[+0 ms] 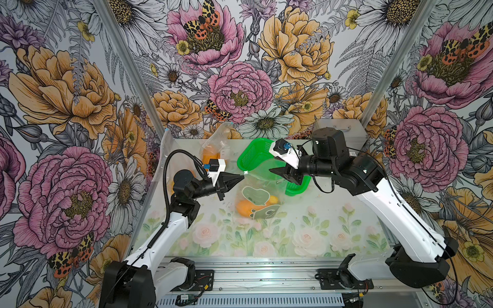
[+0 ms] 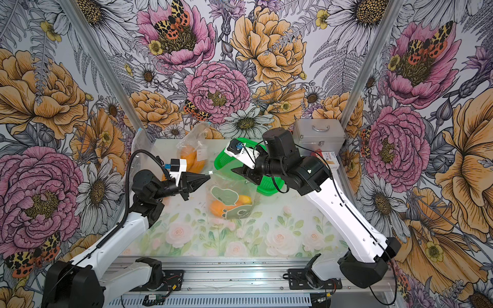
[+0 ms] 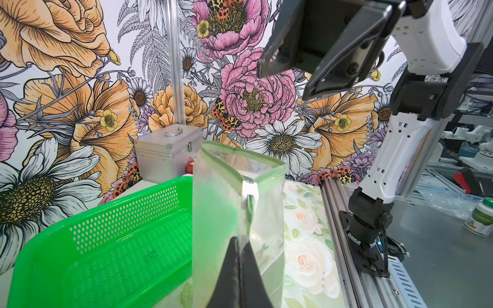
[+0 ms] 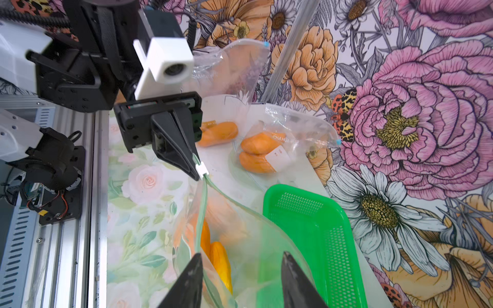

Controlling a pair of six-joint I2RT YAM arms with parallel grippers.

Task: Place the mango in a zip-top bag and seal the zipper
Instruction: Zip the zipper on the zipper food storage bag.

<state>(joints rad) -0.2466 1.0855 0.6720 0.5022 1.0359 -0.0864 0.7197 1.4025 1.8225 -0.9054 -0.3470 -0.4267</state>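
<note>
Bag stands on the table, mouth gaping, mango at its bottom. The left gripper pinches the zipper end beside the white slider; the right gripper, jaws apart, should clamp that slider, to draw it along the track.

Site type: robotics laboratory test cell. The tabletop is enclosed on three sides by flower-printed wall panels fixed to aluminium posts. The left arm and right arm are bolted to an aluminium extrusion rail along the front edge, with exposed wiring at one base. Beyond the enclosure, the left wrist view shows benches carrying further equipment.
</note>
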